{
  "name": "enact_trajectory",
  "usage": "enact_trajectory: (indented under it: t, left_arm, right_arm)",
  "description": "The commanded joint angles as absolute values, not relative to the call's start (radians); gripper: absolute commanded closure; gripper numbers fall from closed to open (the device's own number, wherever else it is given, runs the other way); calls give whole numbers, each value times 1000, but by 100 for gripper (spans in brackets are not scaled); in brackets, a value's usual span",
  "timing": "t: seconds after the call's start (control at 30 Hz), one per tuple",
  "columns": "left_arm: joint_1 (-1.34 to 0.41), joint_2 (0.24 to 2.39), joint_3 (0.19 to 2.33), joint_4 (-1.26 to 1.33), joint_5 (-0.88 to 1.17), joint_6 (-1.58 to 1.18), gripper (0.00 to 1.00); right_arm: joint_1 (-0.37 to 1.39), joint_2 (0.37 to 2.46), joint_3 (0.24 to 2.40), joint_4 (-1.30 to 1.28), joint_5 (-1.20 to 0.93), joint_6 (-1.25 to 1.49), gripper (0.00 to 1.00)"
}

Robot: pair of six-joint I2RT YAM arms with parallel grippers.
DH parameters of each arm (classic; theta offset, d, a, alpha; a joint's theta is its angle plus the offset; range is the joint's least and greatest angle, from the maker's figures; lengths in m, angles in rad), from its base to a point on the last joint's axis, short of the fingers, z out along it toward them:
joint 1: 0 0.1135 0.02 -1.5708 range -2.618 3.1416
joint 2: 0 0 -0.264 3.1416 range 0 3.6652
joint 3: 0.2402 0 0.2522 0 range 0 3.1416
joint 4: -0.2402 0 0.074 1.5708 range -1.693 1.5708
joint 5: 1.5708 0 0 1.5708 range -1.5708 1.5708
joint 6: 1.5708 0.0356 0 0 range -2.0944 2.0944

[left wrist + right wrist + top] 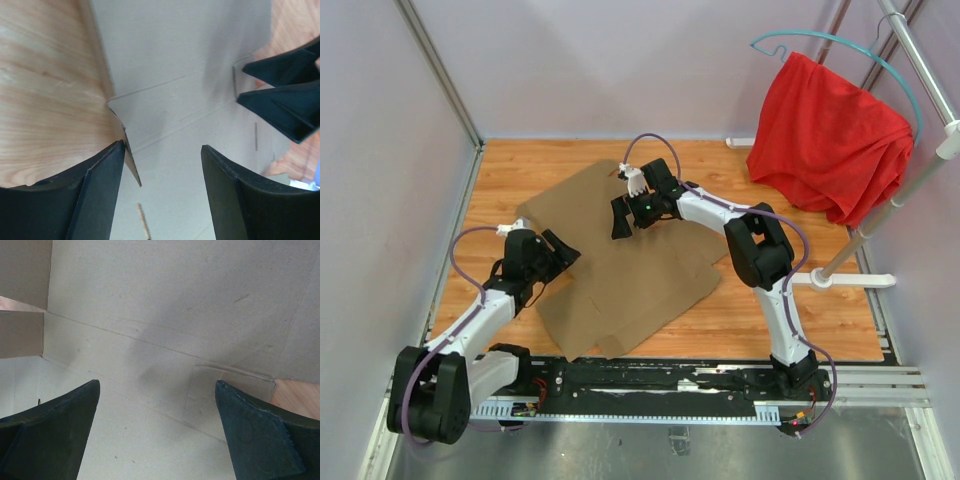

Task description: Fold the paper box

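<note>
The paper box (620, 275) lies as a flat brown die-cut sheet with flaps on the wooden table. My left gripper (564, 254) is at the sheet's left edge, open. In the left wrist view its fingers (162, 145) straddle the sheet (190, 65), and a small raised flap corner (127, 160) stands against the left finger. My right gripper (620, 218) hovers over the sheet's upper middle, open wide. Its wrist view shows only creased cardboard (175, 300) between its fingers (157, 382). The right gripper's fingers (280, 100) also appear at the right of the left wrist view.
A red cloth (830, 140) hangs on a teal hanger from a metal rack (880, 205) at the back right, with the rack's foot on the table. Bare wood (790, 310) shows right of the sheet. Pale walls close in the left, back and right.
</note>
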State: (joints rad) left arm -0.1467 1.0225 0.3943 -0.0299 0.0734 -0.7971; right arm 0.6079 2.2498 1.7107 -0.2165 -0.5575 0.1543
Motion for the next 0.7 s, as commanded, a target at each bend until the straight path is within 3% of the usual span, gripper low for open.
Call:
enact_trajectory:
  t: [0.0,0.47,0.67]
  left_arm:
    - [-185,1042,452,43,102,-818,32]
    - [-249,1438,543,168,63,-802,32]
    - [-250,1380,558,121,34,-795,32]
  right_arm:
    - [599,2266,1688,-260,-558,158,0]
    - [597,2265,1679,-261,-569,158,1]
    - [594,2273,1682,-263,-572,159,1]
